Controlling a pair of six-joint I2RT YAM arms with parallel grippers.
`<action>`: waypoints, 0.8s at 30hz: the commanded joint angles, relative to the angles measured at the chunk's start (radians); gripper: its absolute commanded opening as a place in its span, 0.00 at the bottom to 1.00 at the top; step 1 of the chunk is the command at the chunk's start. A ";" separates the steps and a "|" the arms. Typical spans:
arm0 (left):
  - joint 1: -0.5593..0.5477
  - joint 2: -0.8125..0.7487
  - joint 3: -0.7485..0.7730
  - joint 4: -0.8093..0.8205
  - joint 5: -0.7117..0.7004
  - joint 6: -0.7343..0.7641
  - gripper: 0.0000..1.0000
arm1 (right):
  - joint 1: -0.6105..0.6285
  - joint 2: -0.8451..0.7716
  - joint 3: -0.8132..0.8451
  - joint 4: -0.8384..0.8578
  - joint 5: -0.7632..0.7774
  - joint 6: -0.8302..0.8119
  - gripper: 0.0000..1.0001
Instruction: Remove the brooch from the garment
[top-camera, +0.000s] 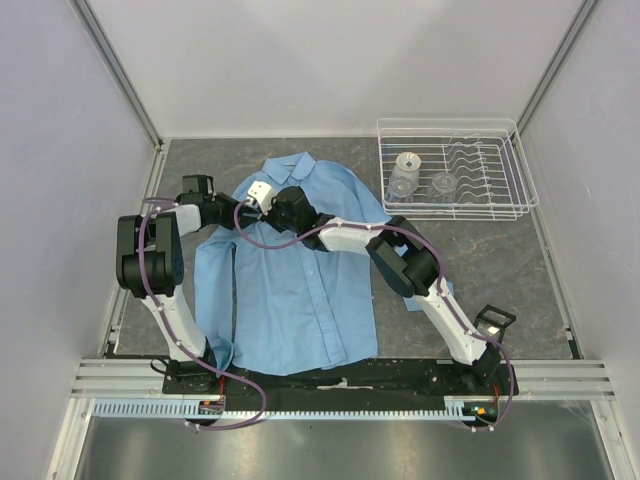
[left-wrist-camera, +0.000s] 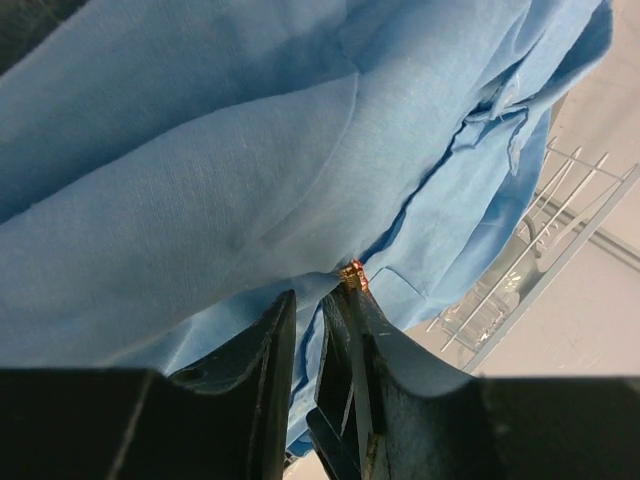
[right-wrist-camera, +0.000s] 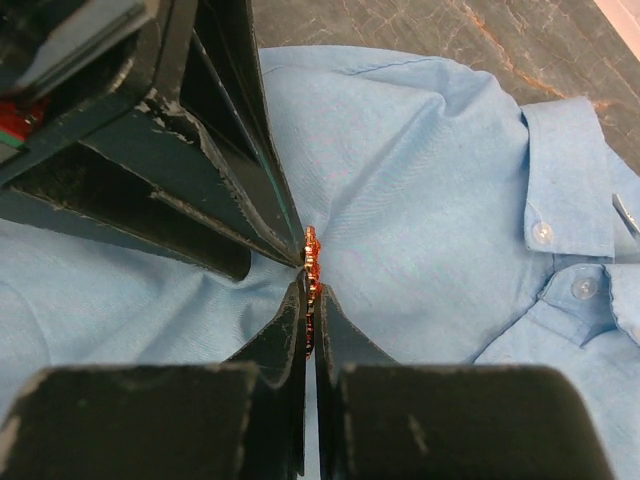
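The light blue garment (top-camera: 300, 290) lies flat on the dark table. Both grippers meet over its upper left chest. The orange-red brooch (right-wrist-camera: 311, 262) stands edge-on, and my right gripper (right-wrist-camera: 311, 288) is shut on it, jaws pressed to its two faces. My left gripper (left-wrist-camera: 318, 292) comes in from the other side, its dark fingers (right-wrist-camera: 230, 150) ending right at the brooch (left-wrist-camera: 352, 273). No shirt cloth sits pinched between its narrowly parted jaws. In the top view the brooch is hidden under the left gripper (top-camera: 262, 195) and the right gripper (top-camera: 282, 206).
A white wire rack (top-camera: 520, 170) holding glass cups (top-camera: 405, 170) stands at the back right of the table; it also shows behind the shirt in the left wrist view (left-wrist-camera: 520, 270). The shirt collar with white buttons (right-wrist-camera: 541, 233) lies right of the brooch.
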 joint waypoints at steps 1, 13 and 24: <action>-0.004 0.018 0.036 0.001 -0.025 -0.061 0.35 | -0.002 -0.074 -0.012 0.059 -0.052 0.044 0.00; -0.008 0.028 0.026 0.072 -0.031 -0.086 0.29 | -0.004 -0.080 -0.026 0.080 -0.085 0.071 0.00; -0.010 -0.074 -0.073 0.207 -0.039 -0.047 0.34 | -0.019 -0.078 -0.043 0.103 -0.119 0.166 0.00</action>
